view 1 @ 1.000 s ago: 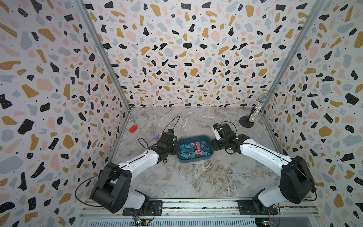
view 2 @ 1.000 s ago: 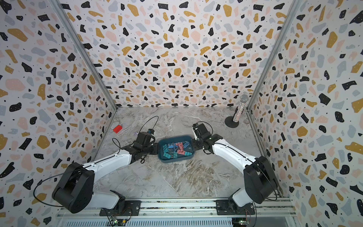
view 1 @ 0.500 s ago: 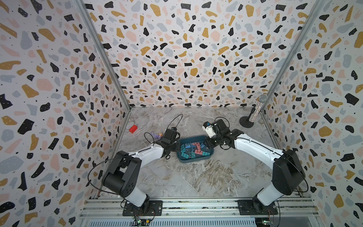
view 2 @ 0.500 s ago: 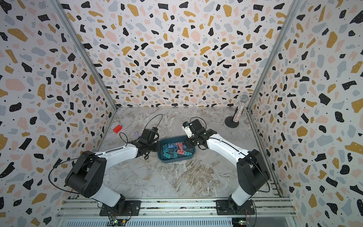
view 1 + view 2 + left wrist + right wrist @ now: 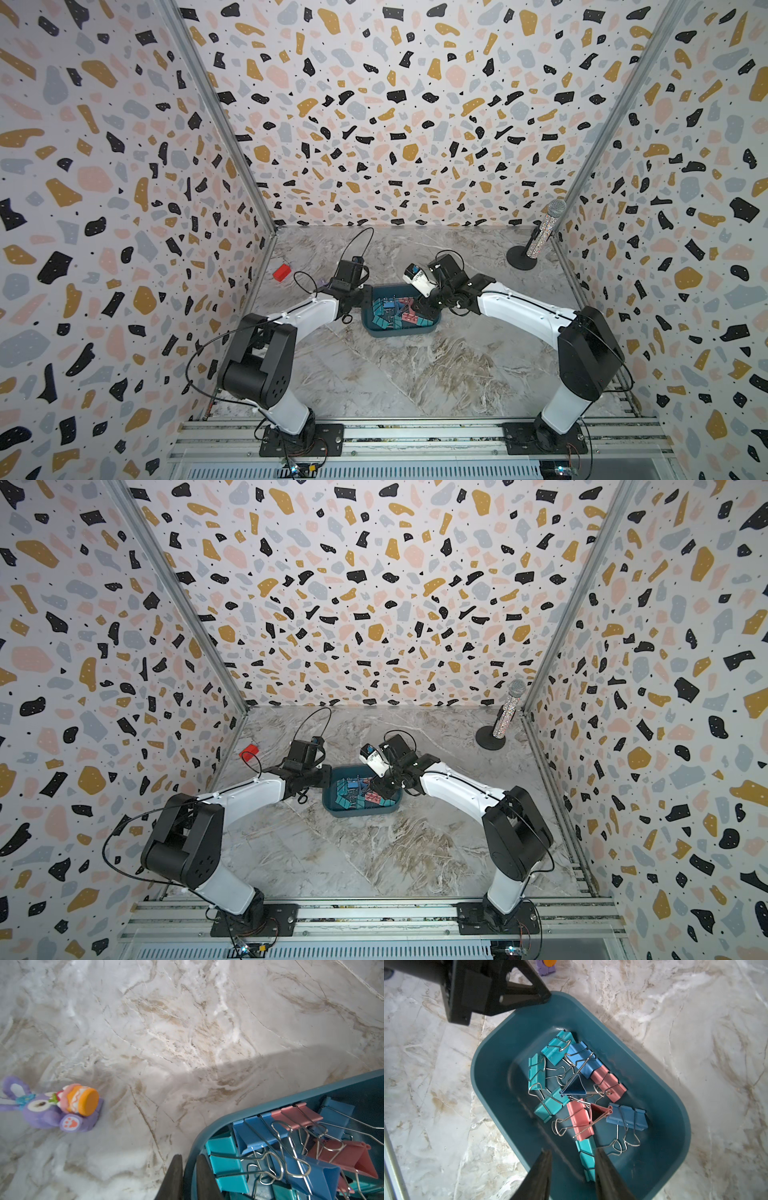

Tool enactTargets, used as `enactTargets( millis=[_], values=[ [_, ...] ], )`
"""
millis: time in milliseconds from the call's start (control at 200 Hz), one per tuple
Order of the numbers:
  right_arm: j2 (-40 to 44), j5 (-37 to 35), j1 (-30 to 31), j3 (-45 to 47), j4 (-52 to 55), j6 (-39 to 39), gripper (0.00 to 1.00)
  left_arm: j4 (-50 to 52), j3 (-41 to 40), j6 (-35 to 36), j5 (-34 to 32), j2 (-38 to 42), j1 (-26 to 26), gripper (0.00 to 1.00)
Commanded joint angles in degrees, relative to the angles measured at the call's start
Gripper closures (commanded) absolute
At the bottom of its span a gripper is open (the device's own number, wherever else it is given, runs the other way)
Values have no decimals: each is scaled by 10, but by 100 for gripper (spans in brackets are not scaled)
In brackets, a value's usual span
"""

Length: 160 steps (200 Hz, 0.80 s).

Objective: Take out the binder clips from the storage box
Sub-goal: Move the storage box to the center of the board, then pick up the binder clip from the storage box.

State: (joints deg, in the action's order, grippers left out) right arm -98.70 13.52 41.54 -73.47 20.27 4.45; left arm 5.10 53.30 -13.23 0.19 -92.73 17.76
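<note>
Progress: nothing out yet, as far as I could see. The table (image 5: 415, 374) had no clip lying on it in both top views, just clutter (red block (image 5: 281, 272), purple toy (image 5: 60, 1105), microphone (image 5: 540, 237) on its stand in the far corner, none of it my job).

The storage box (image 5: 399, 332) sat mid-table between my two arms, upright. The whole pile of binder clips (image 5: 579, 1084) was inside it: teal, blue and pink, with wire handles tangled across each other. I counted roughly ten in the right wrist view but couldn't be exact. So all of the unloading was left.

My left gripper (image 5: 188, 1159) was clamped on the box rim at one corner, one finger outside the wall and one inside. I read that as bracing the box so it wouldn't slide.

My right gripper (image 5: 572, 1152) was over the opposite end of the box, jaws part-way apart, nothing pinched between them. A teal clip (image 5: 586, 1155) lay under it, closer to one fingertip than centred. How much height separated them I couldn't tell. The tangled heap was just beyond that clip.

Judgement: first pick pending. The handles were interlocked, so one clip could drag a neighbour.
</note>
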Motion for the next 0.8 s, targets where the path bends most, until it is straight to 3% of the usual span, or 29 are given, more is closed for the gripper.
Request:
enactTargets(
  millis=[0,100,175,280,446,656,796],
  values=[
    [-11,3,5,-30,-5,45,60,-2,17,6,17,-7,-25,82],
    [-22,0,8,-45,-6,70,60,-2,22,10,38,0,-29,73],
    [-30,0,11,-54,-13,88,60,-2,20,-4,57,8,-29,61],
    [-46,4,14,-68,-26,119,60,-2,8,-23,72,27,-29,53],
    [-80,27,17,-99,-38,148,60,-2,-16,-38,76,63,-29,53],
    [-127,32,23,-132,-60,170,62,-2,-29,-51,102,62,-29,68],
    [-155,27,34,-157,-57,184,66,-3,-35,-56,105,56,-29,71]
  ],
)
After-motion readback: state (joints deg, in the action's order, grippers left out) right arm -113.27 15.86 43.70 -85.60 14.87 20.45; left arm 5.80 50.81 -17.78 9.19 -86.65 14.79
